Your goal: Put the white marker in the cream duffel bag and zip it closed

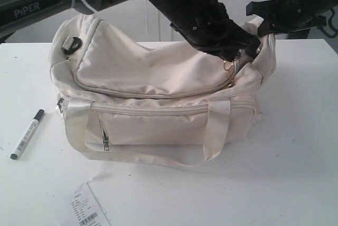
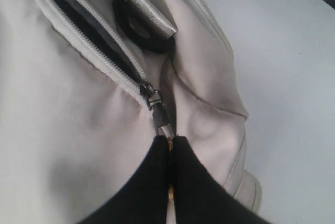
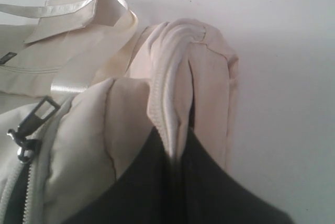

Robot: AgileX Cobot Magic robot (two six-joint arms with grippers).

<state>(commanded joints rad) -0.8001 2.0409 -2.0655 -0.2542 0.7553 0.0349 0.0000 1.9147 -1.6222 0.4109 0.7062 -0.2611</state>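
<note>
Two pinches: left gripper (image 2: 170, 144) on zipper pull (image 2: 160, 115), right gripper (image 3: 176, 141) on bag (image 3: 207, 72) edge (marker (image 1: 27, 133) apart).

Bare table (image 1: 296, 162) right of bag (image 1: 153, 78)

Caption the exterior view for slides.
Left gripper pinches the zipper pull, right gripper holds the cream duffel bag by its end; white marker lies on the table.

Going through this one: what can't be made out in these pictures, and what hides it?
Contents of the cream duffel bag: left wrist view, only dark lining shows through the zipper gap.
Print on the paper tag: exterior view, too small, cut off by the bottom edge.
Lettering on the white marker: exterior view, too small.
Tip of the zipper pull: left wrist view, hidden between the shut left pincer fingers.
</note>
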